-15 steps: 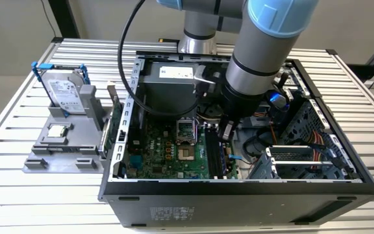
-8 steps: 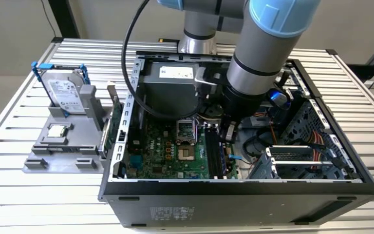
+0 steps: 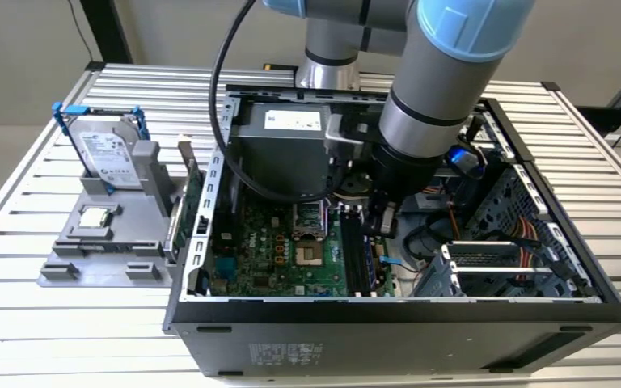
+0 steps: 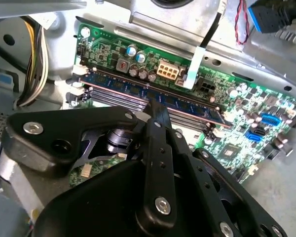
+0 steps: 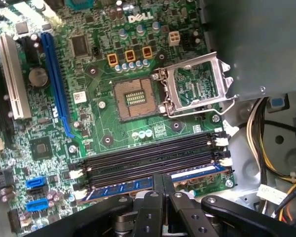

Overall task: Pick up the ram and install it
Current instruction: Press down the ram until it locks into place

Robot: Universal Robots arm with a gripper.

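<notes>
The ram (image 4: pixel 187 101) is a long thin blue stick with a white label, standing in the outermost memory slot of the motherboard (image 5: pixel 103 123). It also shows in the first wrist view, where the ram (image 5: pixel 121 188) runs to either side of the fingers. My gripper (image 4: pixel 153 104) is shut, its black fingertips (image 5: pixel 163 178) pressed together and resting on the middle of the stick's top edge. In the exterior view my gripper (image 3: pixel 380 230) reaches down into the open computer case (image 3: pixel 397 319) over the memory slots.
Three empty black memory slots (image 5: pixel 148 157) lie beside the stick, with the open processor socket (image 5: pixel 135 98) beyond them. Cables (image 5: pixel 266 143) and a drive cage (image 3: pixel 504 267) crowd one side. Outside the case a grey holder (image 3: pixel 68 271) carries a hard drive (image 3: pixel 106 153) and a processor chip (image 3: pixel 95 217).
</notes>
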